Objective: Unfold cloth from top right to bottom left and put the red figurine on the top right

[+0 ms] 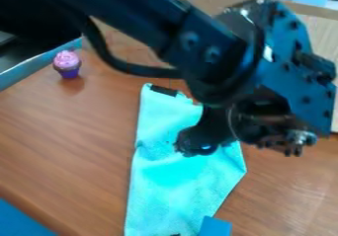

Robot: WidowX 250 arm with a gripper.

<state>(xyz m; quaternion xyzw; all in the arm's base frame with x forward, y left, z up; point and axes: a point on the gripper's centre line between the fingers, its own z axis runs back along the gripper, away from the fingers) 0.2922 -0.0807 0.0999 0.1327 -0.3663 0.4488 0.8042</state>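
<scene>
Creased, nubbly turquoise cloth (168, 193) on wood-grain tabletop (66, 141) — end effector (196, 142) above, open or closed unclear.

Pink-topped toy cupcake (67, 63), blue object (215, 227), brown wooden table (69, 141)

The turquoise cloth (165, 195) lies partly folded on the brown wooden table (66, 151), its long, narrow shape running from mid-view to the bottom edge, with a black patch at its far end, a wrinkle at the left side, a slanting right edge, and its upper right portion partly hidden.
</scene>
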